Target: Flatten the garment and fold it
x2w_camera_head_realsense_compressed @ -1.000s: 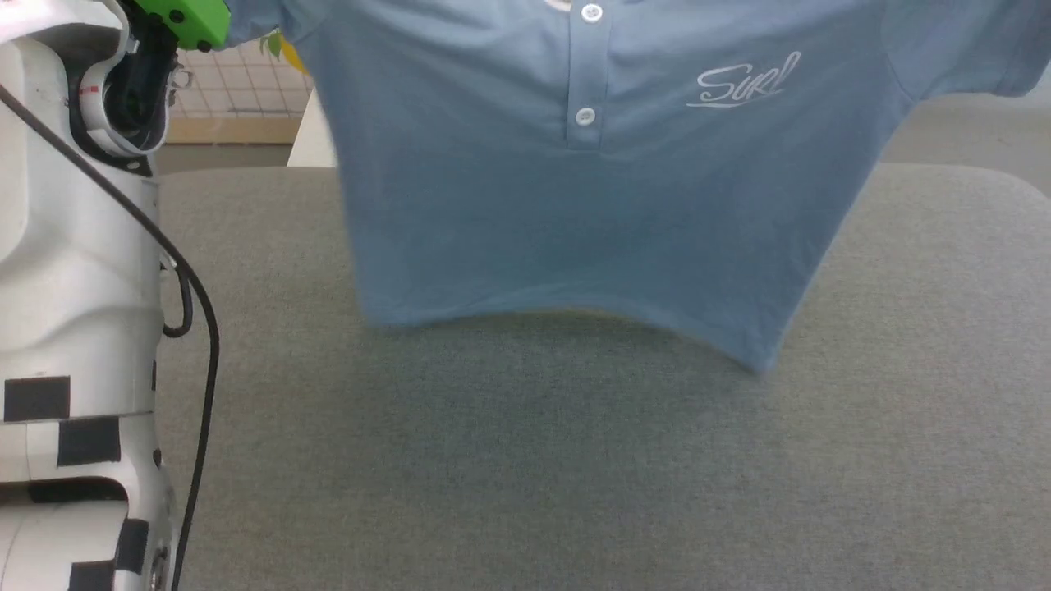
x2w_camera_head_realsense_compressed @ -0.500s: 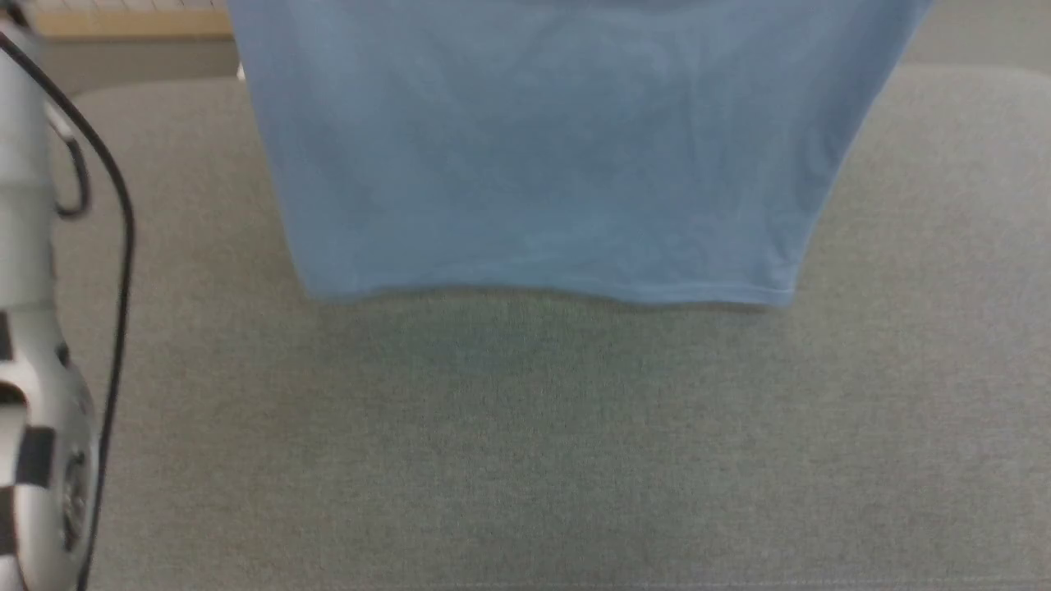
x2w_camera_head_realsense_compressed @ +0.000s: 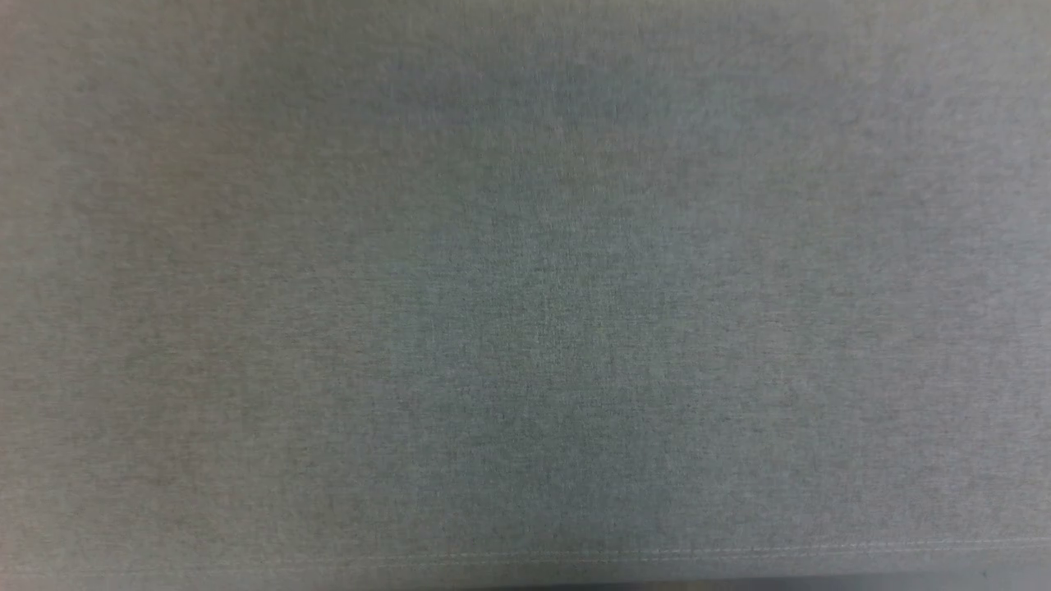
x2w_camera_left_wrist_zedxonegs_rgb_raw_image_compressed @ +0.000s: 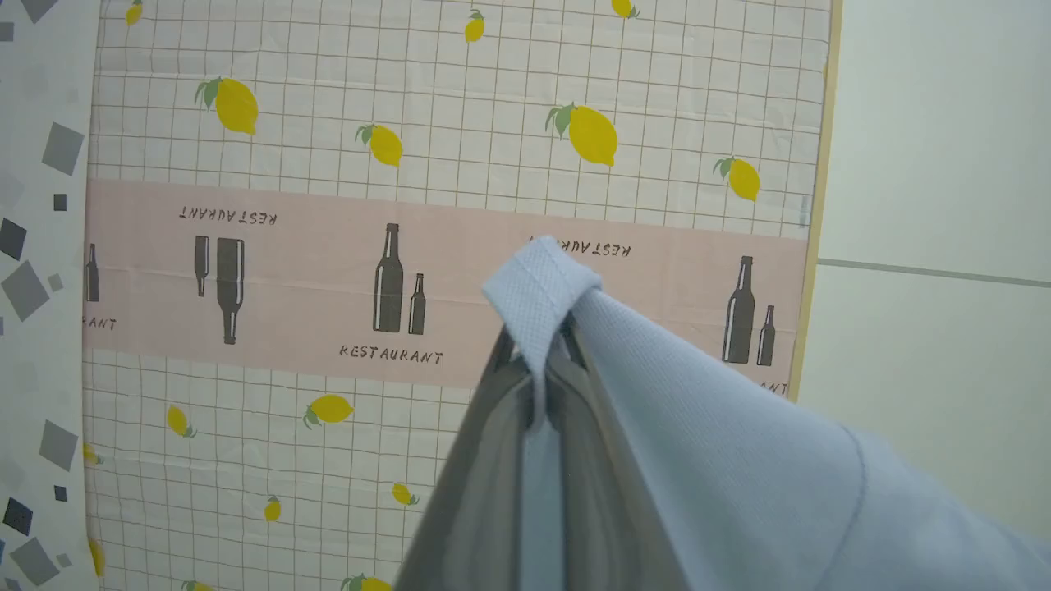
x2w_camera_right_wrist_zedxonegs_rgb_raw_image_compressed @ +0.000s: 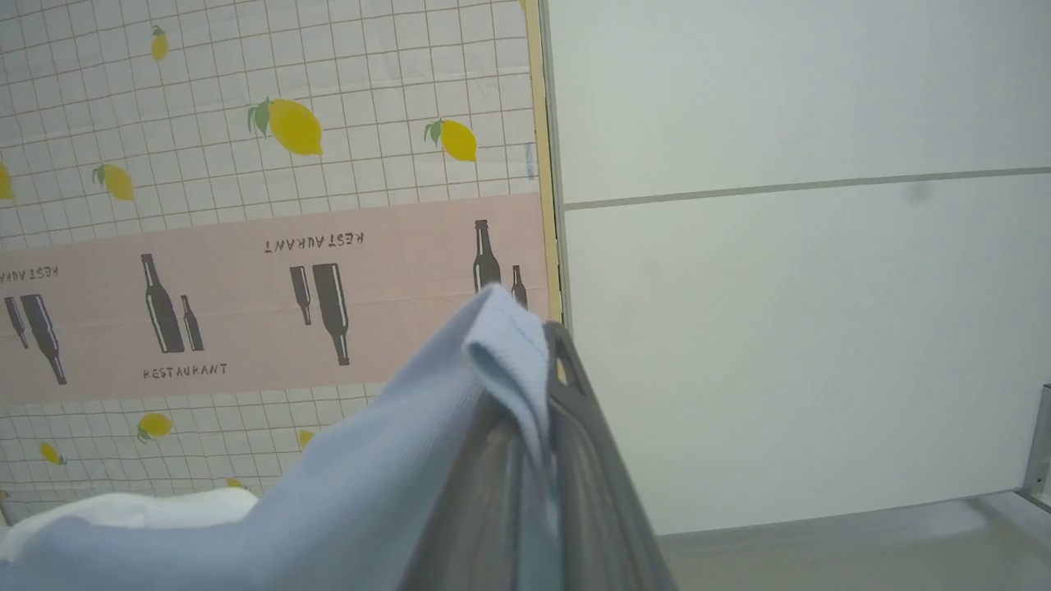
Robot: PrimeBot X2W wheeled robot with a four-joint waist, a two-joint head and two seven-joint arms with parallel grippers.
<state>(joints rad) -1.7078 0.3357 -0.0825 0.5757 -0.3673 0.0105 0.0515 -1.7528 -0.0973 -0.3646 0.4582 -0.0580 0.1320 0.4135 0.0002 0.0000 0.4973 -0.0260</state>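
Left wrist view: the left gripper [x2w_camera_left_wrist_zedxonegs_rgb_raw_image_compressed: 538, 361] is clenched on a doubled-over edge of the garment [x2w_camera_left_wrist_zedxonegs_rgb_raw_image_compressed: 722, 460], a light blue polo shirt, in front of the lemon-print backdrop [x2w_camera_left_wrist_zedxonegs_rgb_raw_image_compressed: 410, 123]. The cloth drapes away from the fingers toward the backdrop's right border.

Right wrist view: the right gripper [x2w_camera_right_wrist_zedxonegs_rgb_raw_image_compressed: 530, 386] is clamped on another bunched edge of the same shirt [x2w_camera_right_wrist_zedxonegs_rgb_raw_image_compressed: 369, 484], level with the backdrop's [x2w_camera_right_wrist_zedxonegs_rgb_raw_image_compressed: 287, 82] border, where a plain white wall panel [x2w_camera_right_wrist_zedxonegs_rgb_raw_image_compressed: 780, 328] begins beside it. The shirt hangs in the air from these two pinches.

Judged from its drape and fine knit, it is light, soft and limp, neither slippery nor fragile. It holds no shape of its own, so it is best taken at stitched edges, with the two holds well apart.

Head view: a grey woven table cover [x2w_camera_head_realsense_compressed: 525, 295], matte, with a stitched hem [x2w_camera_head_realsense_compressed: 739, 552]. It probably offers enough friction to stop laid cloth sliding. It lies in front of the backdrop.
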